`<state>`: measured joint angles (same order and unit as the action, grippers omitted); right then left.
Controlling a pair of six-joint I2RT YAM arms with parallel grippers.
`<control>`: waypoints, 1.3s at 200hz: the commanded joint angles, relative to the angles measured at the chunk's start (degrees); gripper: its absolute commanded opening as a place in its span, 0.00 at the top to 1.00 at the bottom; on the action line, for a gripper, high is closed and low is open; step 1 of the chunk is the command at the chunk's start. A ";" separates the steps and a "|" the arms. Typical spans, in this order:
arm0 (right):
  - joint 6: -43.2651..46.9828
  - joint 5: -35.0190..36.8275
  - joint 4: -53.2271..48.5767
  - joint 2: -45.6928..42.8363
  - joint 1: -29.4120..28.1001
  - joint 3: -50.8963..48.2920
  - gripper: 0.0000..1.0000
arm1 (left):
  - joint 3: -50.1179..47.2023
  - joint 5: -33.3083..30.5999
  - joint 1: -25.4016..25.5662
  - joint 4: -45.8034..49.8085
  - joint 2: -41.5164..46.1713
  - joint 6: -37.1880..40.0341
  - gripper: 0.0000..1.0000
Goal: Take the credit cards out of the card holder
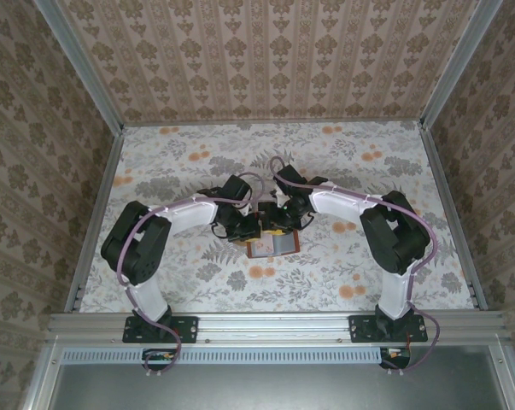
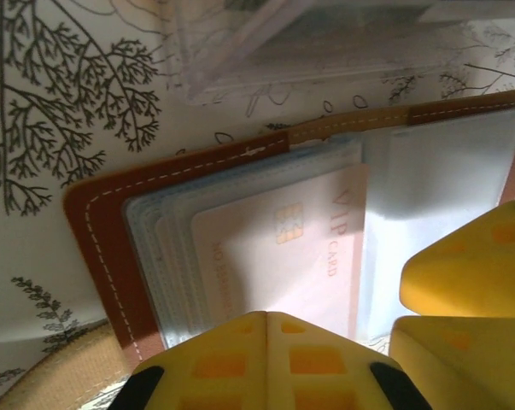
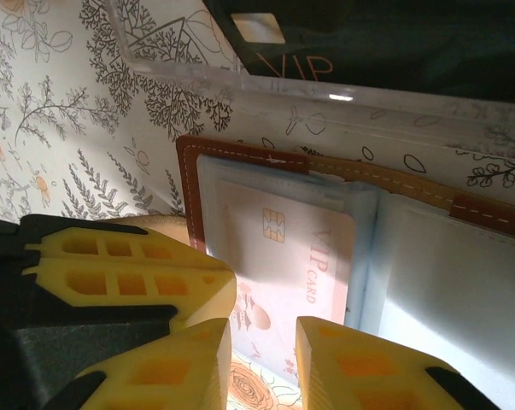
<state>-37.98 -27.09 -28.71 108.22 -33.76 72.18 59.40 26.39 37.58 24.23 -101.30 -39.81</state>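
The pinkish VIP card [image 3: 283,256] sits in one half's pockets of the open card holder [image 3: 189,184], lying on the table [image 3: 35,102] beside a clear tray [image 3: 176,55] holding a dark card [image 3: 368,43], while the right gripper [image 3: 263,363] has its jaws slightly apart at the pinkish card's near edge and the left gripper [image 2: 268,359] is pressed together alongside.

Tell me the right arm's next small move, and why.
Probably close the right end effector on the near edge of the pink VIP card and pull it out: its jaws stand slightly apart there, and the shut left end effector seems to pin the card holder.
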 commanded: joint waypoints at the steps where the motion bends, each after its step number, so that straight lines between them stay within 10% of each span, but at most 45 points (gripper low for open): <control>1: -0.52 -2.15 1.27 1.39 0.36 -0.91 0.70 | 0.04 -1.46 0.30 2.44 -0.39 1.46 1.00; 260: 0.78 1.91 -0.91 -0.95 1.32 -2.75 0.66 | 3.53 -2.61 0.39 5.44 0.44 2.57 1.00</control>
<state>-37.32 -26.00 -27.64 109.51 -33.19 70.74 60.16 24.21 37.58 27.88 -101.69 -38.70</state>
